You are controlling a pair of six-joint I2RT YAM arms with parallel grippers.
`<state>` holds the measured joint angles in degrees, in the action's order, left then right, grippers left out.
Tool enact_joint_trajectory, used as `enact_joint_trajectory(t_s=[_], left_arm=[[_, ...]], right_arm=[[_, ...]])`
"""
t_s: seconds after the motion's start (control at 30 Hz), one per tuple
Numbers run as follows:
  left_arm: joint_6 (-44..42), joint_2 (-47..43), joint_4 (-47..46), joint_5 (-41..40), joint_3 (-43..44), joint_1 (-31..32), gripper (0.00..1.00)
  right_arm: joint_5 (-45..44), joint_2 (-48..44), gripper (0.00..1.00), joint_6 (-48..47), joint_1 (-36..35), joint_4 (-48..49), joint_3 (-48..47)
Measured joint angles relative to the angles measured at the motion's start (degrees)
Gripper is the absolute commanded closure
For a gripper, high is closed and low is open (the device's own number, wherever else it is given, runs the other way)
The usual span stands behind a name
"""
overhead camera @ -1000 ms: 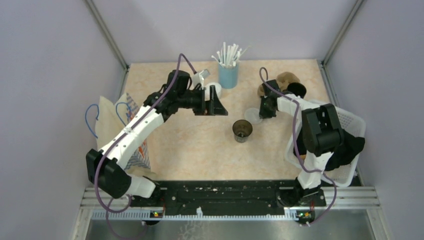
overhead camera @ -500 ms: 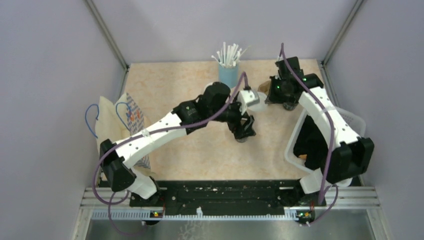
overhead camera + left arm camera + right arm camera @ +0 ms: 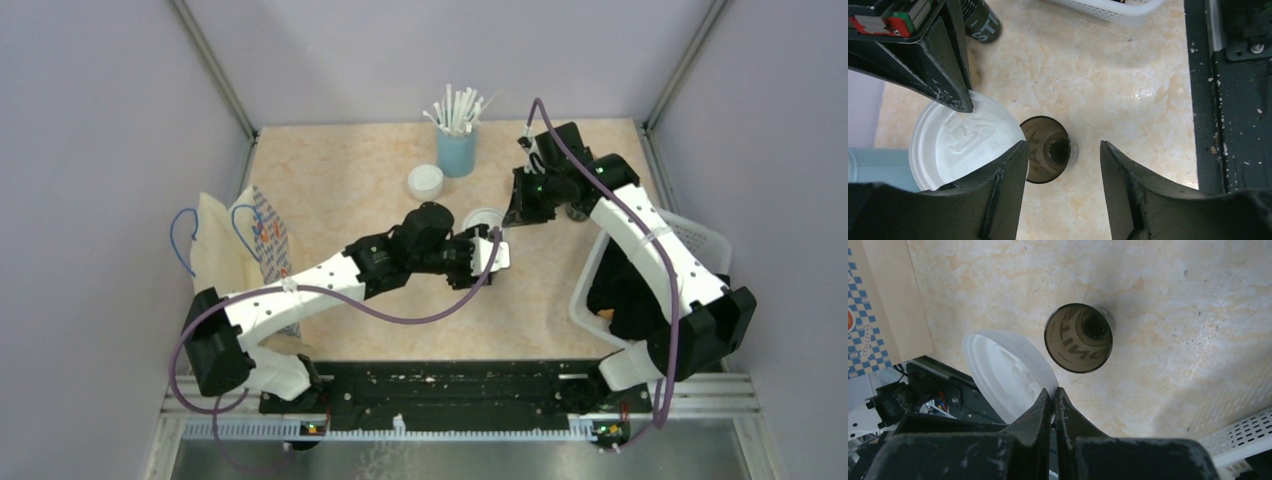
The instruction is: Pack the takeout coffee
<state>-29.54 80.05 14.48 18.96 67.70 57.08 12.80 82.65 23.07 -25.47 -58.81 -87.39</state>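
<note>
The takeout coffee cup (image 3: 1044, 152) is a small dark cup standing upright on the table with its top uncovered; it also shows in the right wrist view (image 3: 1079, 337). My left gripper (image 3: 1062, 146) is open, with its fingers well above the cup, not touching it. From the top, my left gripper (image 3: 490, 252) hides the cup. My right gripper (image 3: 1054, 390) is shut on the rim of the round white lid (image 3: 1008, 371) and holds it tilted just beside the cup. The lid (image 3: 484, 218) and right gripper (image 3: 512, 210) show in the top view.
A small white round tub stands near the light-blue cup of straws (image 3: 457, 150). A white basket (image 3: 705, 245) stands at the right edge. A patterned paper bag (image 3: 262, 245) lies at the left. A dark can (image 3: 983, 22) stands behind the lid.
My right gripper has risen and now holds the lid beside the cup. My left gripper stays over the cup, its arm swung lower.
</note>
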Motion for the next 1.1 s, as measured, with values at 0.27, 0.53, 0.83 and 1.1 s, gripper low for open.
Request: enact_joint_trajectory(t_s=[0.27, 0.53, 0.83, 1.1], left_arm=[[-3.45, -2.45, -3.1, -3.63, -2.49, 0.13, 0.45], [-3.67, -4.31, -5.11, -6.71, -3.34, 0.07, 0.48], [-3.82, -4.26, -3.8, -7.28, -3.37, 0.07, 0.69], [-3.85, -3.15, -2.75, -7.48, -3.32, 0.07, 0.79]], right_arm=[[0.5, 0.26, 1.0, 0.35, -1.07, 0.17, 0.02], [1.95, 0.35, 1.0, 1.18, -2.71, 0.44, 0.02], [2.1, 0.48, 1.0, 1.62, -3.39, 0.44, 0.0], [2.14, 0.48, 1.0, 1.66, -3.39, 0.44, 0.0]])
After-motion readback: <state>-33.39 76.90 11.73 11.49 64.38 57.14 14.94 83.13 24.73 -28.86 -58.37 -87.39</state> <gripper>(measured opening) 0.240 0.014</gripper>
